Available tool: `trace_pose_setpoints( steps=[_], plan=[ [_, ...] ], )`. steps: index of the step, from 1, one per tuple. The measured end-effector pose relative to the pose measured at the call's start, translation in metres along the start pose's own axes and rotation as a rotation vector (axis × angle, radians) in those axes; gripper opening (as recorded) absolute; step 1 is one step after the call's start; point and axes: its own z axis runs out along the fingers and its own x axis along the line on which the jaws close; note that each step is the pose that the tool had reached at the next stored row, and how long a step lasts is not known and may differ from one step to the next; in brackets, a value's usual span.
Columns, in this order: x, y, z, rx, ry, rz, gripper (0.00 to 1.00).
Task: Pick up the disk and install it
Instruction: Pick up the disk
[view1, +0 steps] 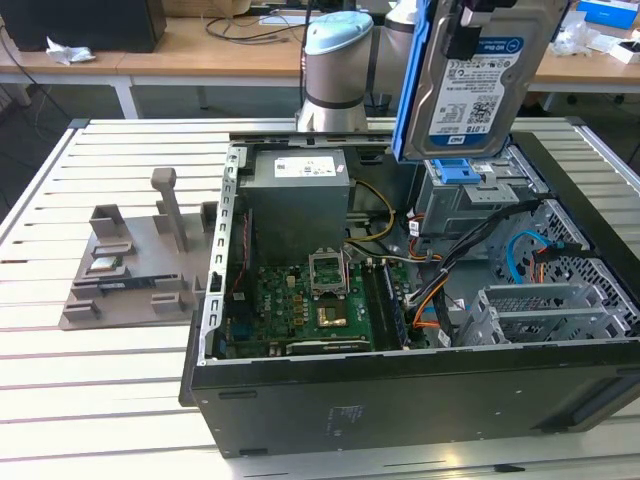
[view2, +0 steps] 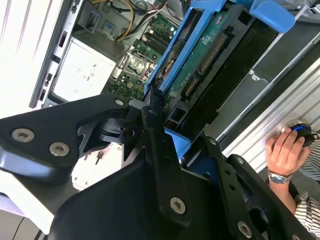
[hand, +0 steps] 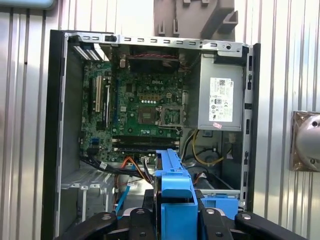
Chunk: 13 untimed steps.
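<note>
Disk (view1: 480, 70) is off the bench, carried on edge in the air above the drive cage (view1: 470, 205) at the far end of the open computer case (view1: 400, 395), label face toward the exterior camera. Gripper (hand: 175, 220) is pinched onto it: in the first wrist view the black fingers (hand: 142, 217) sit tight on either side of the blue bracket (view1: 408, 90), no gap visible. Likely reason for the edge-on hold: the cage looks like a slide-in bay, so the drive hangs lined up just above the blue latch (view1: 455, 170), not yet entered. Disk appearance: silver metal body, white-and-blue label, blue plastic rail along its side. The second wrist view shows its green circuit-board underside (view2: 200, 75) with a connector row. Case lies on its side on the slatted bench (view1: 90, 390), close to the near edge, power supply (view1: 300, 195) and motherboard (view1: 300, 305) exposed. Grey fixture (view1: 135, 265) stands toward the bench edge at the exterior view's left. A person's hand (view2: 286, 152) rests on a small dark device beside the bench.
</note>
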Motion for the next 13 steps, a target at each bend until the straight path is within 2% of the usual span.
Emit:
trace_pose_setpoints(
  steps=[4, 5, 7, 9, 12, 13],
  plan=[
    [0.0055, -0.0002, 0.0001, 0.0, 0.0, 0.0, 0.36],
    [0.0119, -0.0005, 0.0003, 0.0, -0.0001, 0.0, 0.36],
    [0.0335, -0.0001, 0.0, 0.0, 0.0, 0.0, 0.36],
    [0.0416, 0.0001, 0.0, 0.0, -0.0001, 0.0, 0.36],
    [0.0465, 0.0002, 0.0, 0.0, 0.0, 0.0, 0.36],
    [0.0502, 0.0003, 0.0, 0.0, -0.0001, 0.0, 0.36]
  ],
)
